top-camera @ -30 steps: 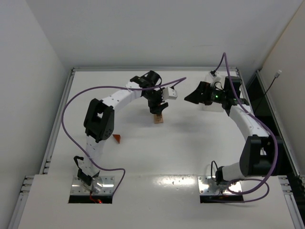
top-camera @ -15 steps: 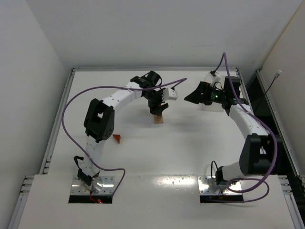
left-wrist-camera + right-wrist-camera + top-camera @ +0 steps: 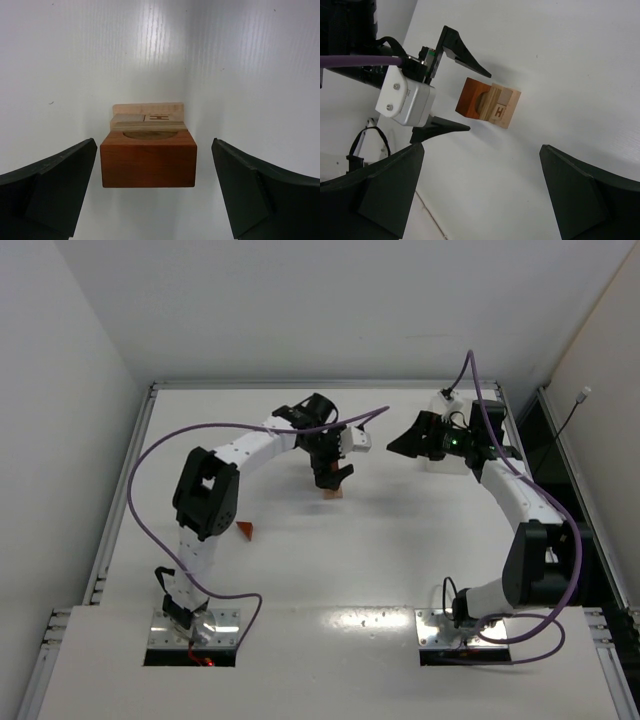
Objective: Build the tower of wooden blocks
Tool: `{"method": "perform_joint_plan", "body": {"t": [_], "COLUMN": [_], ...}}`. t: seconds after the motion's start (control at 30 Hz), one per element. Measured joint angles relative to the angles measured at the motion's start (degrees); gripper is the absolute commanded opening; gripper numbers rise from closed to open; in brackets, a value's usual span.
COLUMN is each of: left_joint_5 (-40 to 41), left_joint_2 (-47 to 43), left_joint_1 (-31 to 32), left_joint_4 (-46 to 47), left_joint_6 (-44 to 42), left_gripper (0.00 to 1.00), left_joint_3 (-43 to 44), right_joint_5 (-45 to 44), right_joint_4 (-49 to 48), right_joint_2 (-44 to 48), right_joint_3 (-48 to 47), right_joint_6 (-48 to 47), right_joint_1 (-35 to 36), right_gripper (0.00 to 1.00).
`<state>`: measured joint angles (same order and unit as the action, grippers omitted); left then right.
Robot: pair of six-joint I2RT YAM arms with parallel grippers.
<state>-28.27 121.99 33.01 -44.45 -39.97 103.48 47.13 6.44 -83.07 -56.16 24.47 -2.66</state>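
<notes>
The wood block tower (image 3: 148, 159) stands mid-table: a reddish-brown arch block on top of pale tan blocks, one marked H (image 3: 498, 112). My left gripper (image 3: 154, 195) is open and empty, straight above the tower with one finger on each side and clear gaps to the arch. In the top view the left gripper (image 3: 332, 478) covers most of the tower (image 3: 335, 494). My right gripper (image 3: 398, 447) is open and empty, held right of the tower and facing it. A reddish-brown wedge (image 3: 245, 531) lies alone beside the left arm.
A white tray (image 3: 436, 462) sits partly hidden under the right arm at the back right. The left arm's purple cable (image 3: 250, 426) arcs over the table's left half. Walls close in the table at the back and left.
My left gripper has opened wider at the tower and hides more of it in the top view. The right arm has not moved.
</notes>
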Motion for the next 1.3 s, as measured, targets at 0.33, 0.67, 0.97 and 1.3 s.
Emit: {"method": "perform_joint_plan", "body": {"t": [0.33,0.67,0.97,1.3], "left_joint_5": [7.02,26.97,34.40,14.19], "left_joint_2": [-19.76,-38.62,-41.42,-50.62], "left_joint_1": [-0.07,-1.66,-25.66,-39.91], "left_joint_4": [14.82,18.67,7.43,-1.16], "left_joint_6": [16.46,32.72,47.41,47.78], "left_gripper": [1.00,1.00,1.00,0.89], "left_joint_3": [-7.19,-8.02,-24.44,-38.25], "right_joint_5": [-3.85,-12.50,-14.21,-15.82], "right_joint_4": [4.13,15.54,27.23,32.17], "right_joint_2": [-0.02,-0.94,-16.46,-30.10], "right_joint_3": [-1.44,-11.28,-35.28,-40.89], "right_joint_6": [-5.88,-23.41,-45.18,-39.39], "right_joint_1": [0.28,10.99,37.99,41.35], "right_gripper": [1.00,0.99,0.86,0.86]}}
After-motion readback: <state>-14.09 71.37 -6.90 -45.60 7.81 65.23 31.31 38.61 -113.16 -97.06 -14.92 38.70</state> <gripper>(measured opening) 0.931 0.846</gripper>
